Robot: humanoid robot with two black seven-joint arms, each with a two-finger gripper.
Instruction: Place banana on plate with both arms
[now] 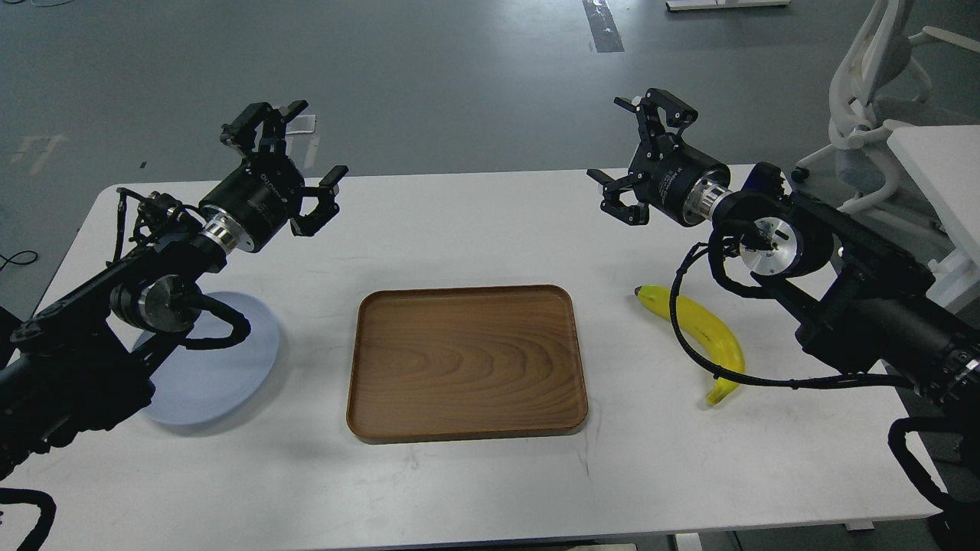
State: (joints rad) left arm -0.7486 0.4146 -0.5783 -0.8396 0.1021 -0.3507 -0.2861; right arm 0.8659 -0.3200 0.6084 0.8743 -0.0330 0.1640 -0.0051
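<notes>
Under the left arm (115, 306), plate (230, 367) half hidden, banana (708, 329) cable-crossed.

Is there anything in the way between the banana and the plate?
Yes. The wooden tray lies flat in the middle of the table, right between the banana on the right and the plate on the left. It is low, so the banana would likely be carried over it. The left arm also covers part of the plate.

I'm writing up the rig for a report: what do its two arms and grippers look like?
Both arms are black and jointed, with silver metal rings and discs at the joints and looping black cables. The left gripper and right gripper are black claws with two angular fingers on round bodies; the left body bears small white lettering.
</notes>
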